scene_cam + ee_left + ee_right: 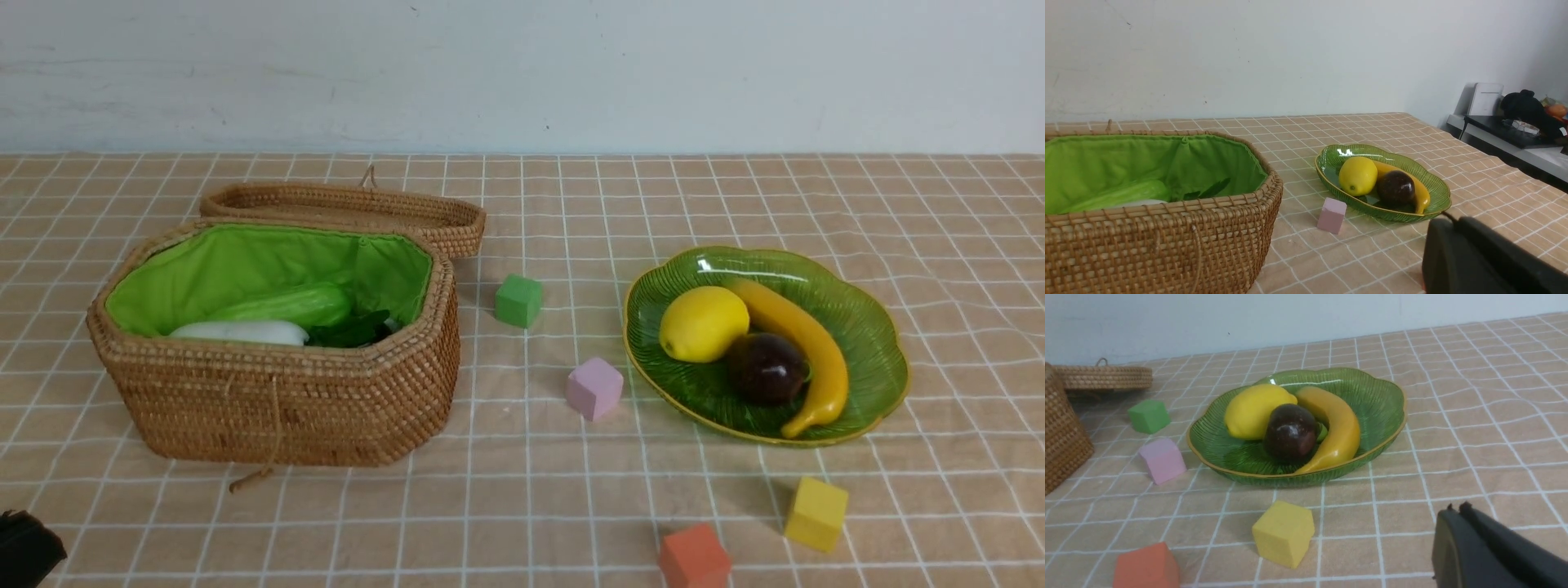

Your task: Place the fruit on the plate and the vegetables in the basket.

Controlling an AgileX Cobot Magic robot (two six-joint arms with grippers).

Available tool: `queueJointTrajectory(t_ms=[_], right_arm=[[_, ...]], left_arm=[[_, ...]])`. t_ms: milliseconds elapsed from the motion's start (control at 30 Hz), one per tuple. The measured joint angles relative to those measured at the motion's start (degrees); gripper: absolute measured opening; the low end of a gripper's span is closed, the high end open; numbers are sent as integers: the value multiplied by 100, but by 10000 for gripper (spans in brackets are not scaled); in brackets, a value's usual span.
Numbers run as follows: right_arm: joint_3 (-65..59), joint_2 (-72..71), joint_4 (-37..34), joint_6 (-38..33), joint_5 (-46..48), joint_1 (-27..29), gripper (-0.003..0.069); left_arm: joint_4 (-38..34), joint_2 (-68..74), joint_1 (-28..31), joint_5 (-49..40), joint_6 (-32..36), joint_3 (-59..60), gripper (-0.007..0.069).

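The wicker basket (277,400) stands open at the left. In it lie the light green leafy vegetable (286,306), the white radish (241,331) and dark green leaves; the eggplant and carrot are hidden. The green plate (865,327) at the right holds the lemon (702,323), the banana (804,343) and the mangosteen (766,367). My left gripper (1447,218) is shut and empty, raised near the table's front, short of the plate. My right gripper (1455,507) is shut and empty, in front of the plate (1372,400); it is outside the front view.
The basket lid (343,204) lies behind the basket. A green cube (518,300) and a pink cube (595,388) sit between basket and plate. A yellow cube (815,513) and an orange-red cube (694,558) sit near the front edge.
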State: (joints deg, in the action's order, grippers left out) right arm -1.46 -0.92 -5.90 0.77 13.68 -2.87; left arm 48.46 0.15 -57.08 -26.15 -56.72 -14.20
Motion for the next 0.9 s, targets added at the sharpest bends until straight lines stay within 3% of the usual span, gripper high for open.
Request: queueJointTrajectory(t_ms=[233,900], right_arm=[[33,0,186,-11,706,79,-8],[44,0,191,-11,767,79,-3]], left_arm=[[0,0,0,-12,0,0,-10],[0,0,0,-12,0,0,4]])
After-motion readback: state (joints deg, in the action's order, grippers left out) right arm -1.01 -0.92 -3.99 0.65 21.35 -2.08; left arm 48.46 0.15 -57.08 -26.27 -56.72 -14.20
